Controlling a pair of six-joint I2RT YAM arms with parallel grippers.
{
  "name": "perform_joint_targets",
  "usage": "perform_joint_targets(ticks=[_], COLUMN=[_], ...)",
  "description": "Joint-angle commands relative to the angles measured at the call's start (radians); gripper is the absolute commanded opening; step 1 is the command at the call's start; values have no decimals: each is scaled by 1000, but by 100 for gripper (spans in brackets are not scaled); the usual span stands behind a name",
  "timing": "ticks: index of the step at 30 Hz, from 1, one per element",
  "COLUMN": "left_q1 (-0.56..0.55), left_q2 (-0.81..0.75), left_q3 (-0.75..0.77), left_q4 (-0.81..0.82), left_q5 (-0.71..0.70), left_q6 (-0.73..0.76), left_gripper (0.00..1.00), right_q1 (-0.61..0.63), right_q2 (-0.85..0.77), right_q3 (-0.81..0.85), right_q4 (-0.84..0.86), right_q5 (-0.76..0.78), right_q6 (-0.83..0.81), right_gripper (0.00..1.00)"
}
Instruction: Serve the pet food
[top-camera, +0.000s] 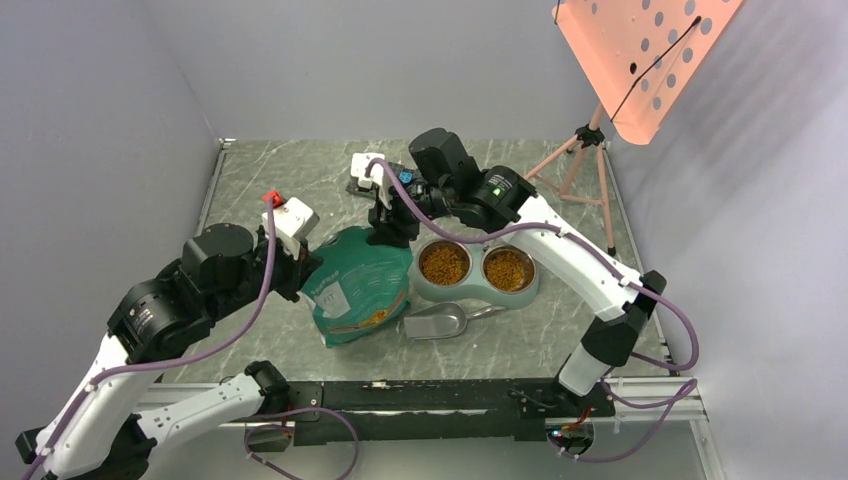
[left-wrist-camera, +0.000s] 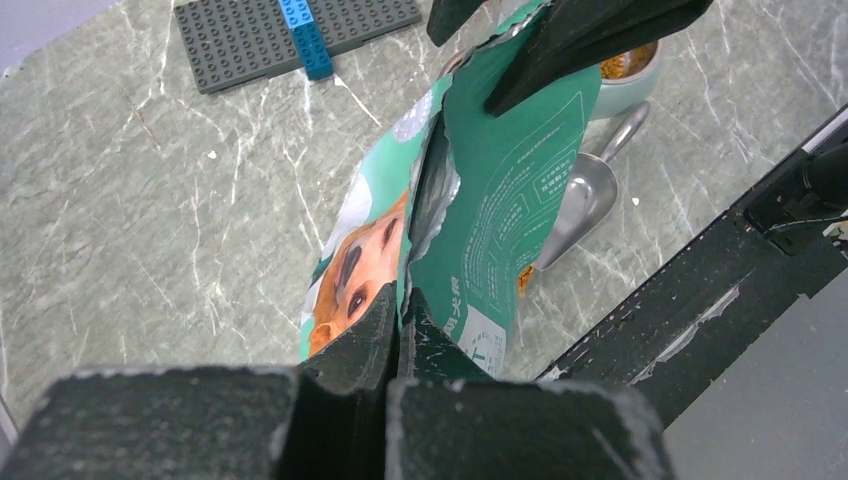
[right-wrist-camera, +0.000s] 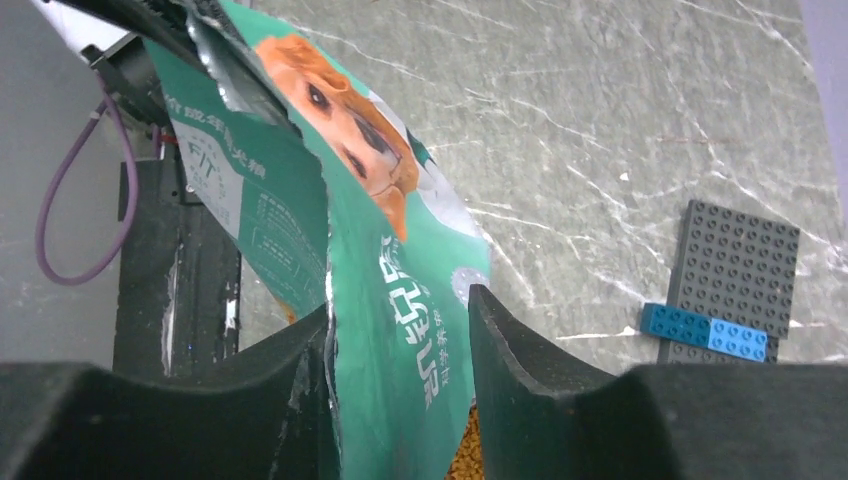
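pouch (top-camera: 358, 285) lies left-right, mouth up | left gripper (left-wrist-camera: 398, 325) clamps edge | right gripper (right-wrist-camera: 400, 330) released, straddling edge

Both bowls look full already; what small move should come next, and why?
Probably lower the pouch to the table. Kibble already fills both bowls, while the left gripper pinches one pouch edge and the right gripper's jaws straddle the other.

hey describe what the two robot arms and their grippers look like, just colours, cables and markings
Both arms have white link shells with chunky black joint housings. A purple cable loops along each. The left arm carries a white wrist block with a small red tip; the right arm shows a small green light on its black wrist housing. The left gripper and right gripper have matte black, wedge-shaped fingers, scuffed with pale specks.
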Motion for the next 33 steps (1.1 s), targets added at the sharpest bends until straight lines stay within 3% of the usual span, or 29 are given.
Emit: perform_joint_targets(ticks=[1, 7, 8, 9, 11, 12, 14, 17, 20, 23, 24, 26, 28, 33], left_q1=[1, 0, 1, 0, 1, 0, 0, 0, 0, 0, 0, 0, 0, 0], left_q2=[-16, -36, -37, -37, -42, -49, -66, -88, -96, -104, -110, -118, -123, -162], left_q3=[23, 0, 2, 7, 14, 11, -1, -23, -29, -29, -33, -36, -39, -78], left_q4=[18, 81, 76, 65, 22, 3, -25, -36, -29, 9, 26, 56, 78, 128], left_q5=[23, 76, 70, 52, 5, -15, -44, -63, -85, -54, -40, -5, 37, 113], left_q6=[-8, -11, -14, -20, -38, -45, -53, -55, -44, -10, -1, 17, 34, 64], left_gripper=[0, 0, 0, 2, 22, 29, 33, 23, 0, 0, 0, 0, 0, 0], right_q1=[58, 137, 141, 142, 137, 133, 118, 93, 84, 83, 85, 94, 117, 196], right_q2=[15, 115, 126, 131, 118, 109, 78, 44, 28, 21, 23, 33, 68, 144], right_q3=[88, 222, 238, 247, 231, 216, 181, 146, 128, 119, 123, 136, 175, 259], right_q4=[-33, -73, -78, -81, -73, -73, -72, -72, -93, -104, -101, -99, -109, -114], right_q5=[95, 148, 156, 178, 235, 247, 254, 235, 229, 220, 210, 181, 164, 205], right_q6=[-37, -59, -63, -67, -72, -82, -92, -95, -111, -112, -106, -101, -106, -154], right_gripper=[50, 51, 45, 33, 6, 0, 0, 0, 0, 0, 7, 34, 48, 54])
